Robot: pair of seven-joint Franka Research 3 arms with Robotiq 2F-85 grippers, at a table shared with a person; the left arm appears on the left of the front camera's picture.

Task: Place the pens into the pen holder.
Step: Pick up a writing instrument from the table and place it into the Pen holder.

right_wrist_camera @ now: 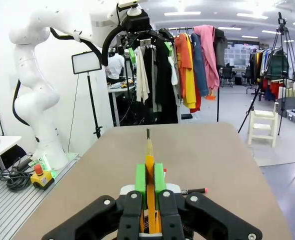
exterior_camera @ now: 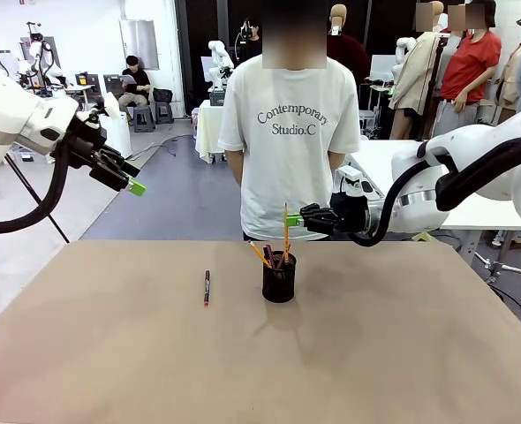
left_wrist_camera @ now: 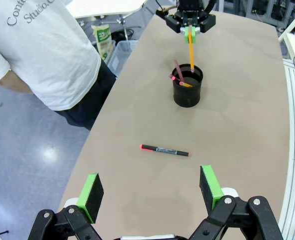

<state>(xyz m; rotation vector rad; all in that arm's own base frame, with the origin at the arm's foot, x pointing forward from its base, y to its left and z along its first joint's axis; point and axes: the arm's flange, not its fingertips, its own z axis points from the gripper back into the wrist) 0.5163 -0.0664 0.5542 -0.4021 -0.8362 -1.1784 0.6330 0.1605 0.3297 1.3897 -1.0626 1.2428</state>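
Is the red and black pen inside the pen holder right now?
No, the red-and-black pen lies flat on the table, apart from the pen holder.

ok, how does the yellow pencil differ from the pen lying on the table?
The pencil is yellow-orange; the pen is dark with red ends. The pencil stands upright with its lower end in the black cup, clamped in the right jaws; the pen lies flat on the table, left of the cup, untouched. Both are thin sticks.
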